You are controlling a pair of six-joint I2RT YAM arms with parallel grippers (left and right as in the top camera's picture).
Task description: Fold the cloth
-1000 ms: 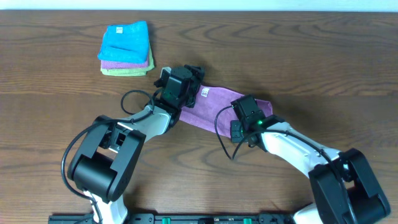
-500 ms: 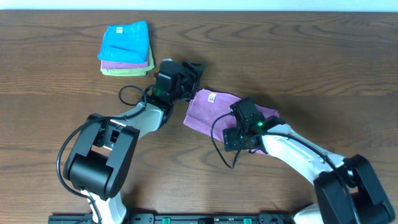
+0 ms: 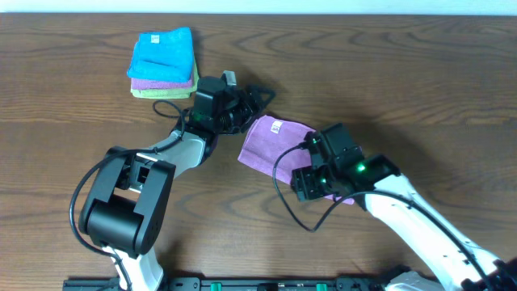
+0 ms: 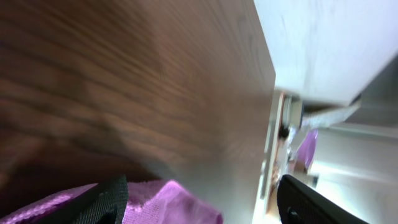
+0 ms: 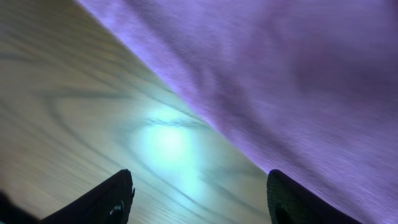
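- Far left: stack of folded cloths (image 3: 164,63), blue on top.
- Left gripper (image 3: 257,99): fingers spread wide, empty, just beside the purple cloth's upper left edge.
- Purple cloth (image 3: 279,145): flat on the wooden table (image 3: 81,121), near centre.
- Right gripper (image 5: 199,177): fingers apart, empty, low over the cloth's lower right edge.

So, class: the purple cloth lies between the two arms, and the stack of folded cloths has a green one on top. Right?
No. The overhead view shows a blue cloth on top of the stack; the green cloth is at the bottom. The rest holds.
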